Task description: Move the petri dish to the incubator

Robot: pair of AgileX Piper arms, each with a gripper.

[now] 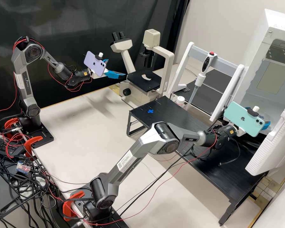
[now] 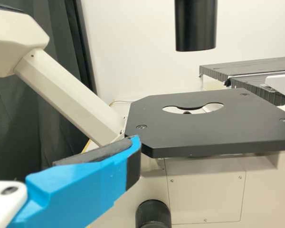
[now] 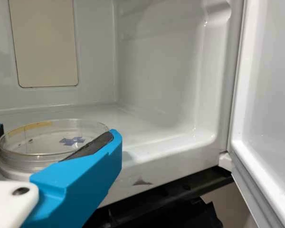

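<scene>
This is a laboratory. A microscope (image 1: 145, 80) stands at the far side, a pipette (image 1: 200, 77) hangs on a white stand (image 1: 186, 60), and an incubator (image 1: 277, 25) with its door open is at the right.

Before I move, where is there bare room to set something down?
Bare bench top lies between the left arm's base and the black stand. It's crowded at the incubator mouth, where the right end effector holds the petri dish.

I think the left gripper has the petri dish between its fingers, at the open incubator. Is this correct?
It is the other gripper: the right wrist view shows the right gripper with the petri dish between its fingers, at the open incubator.
</scene>
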